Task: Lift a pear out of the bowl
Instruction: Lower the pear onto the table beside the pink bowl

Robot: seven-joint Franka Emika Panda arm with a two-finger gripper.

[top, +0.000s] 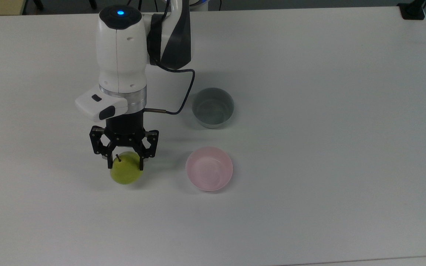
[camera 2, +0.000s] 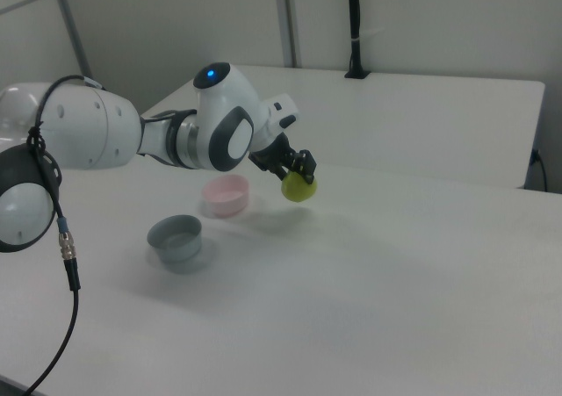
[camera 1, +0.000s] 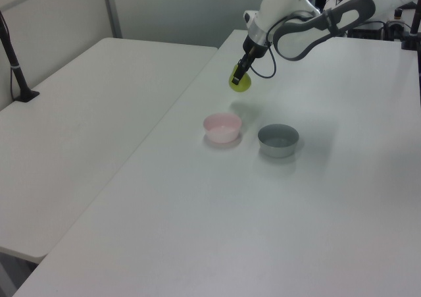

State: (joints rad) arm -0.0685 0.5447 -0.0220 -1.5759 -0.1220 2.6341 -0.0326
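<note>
Pear [top: 125,172] is held in the gripper [top: 125,165], whose two black fingers are closed against opposite sides of its upper half. Stem is seen in the top view as a short dark peg at the fruit's top, just inside the finger on the top view's left, pointing up toward the gripper body. Long axis of the pear is taken to run roughly along the gripper's approach axis, stem end toward the palm and the broad end away from it; in the left view and the right view this axis is tilted off vertical with the wrist. The body is nearly round, so the long axis is only weakly marked.

Pear [camera 1: 241,83] is carried clear of the white table [top: 309,184]; in the right view a gap is visible between the fruit [camera 2: 299,187] and the tabletop. It is out of the pink bowl [top: 209,168], which sits upright with nothing in it, well to the top view's right of the fruit. In the left view the pink bowl [camera 1: 222,127] lies below and nearer the camera than the fruit.

Grey-blue bowl [top: 213,107] stands apart from the pink one, toward the top edge in the top view. A dark cable [top: 183,96] loops from the wrist past the grey-blue bowl's rim.
</note>
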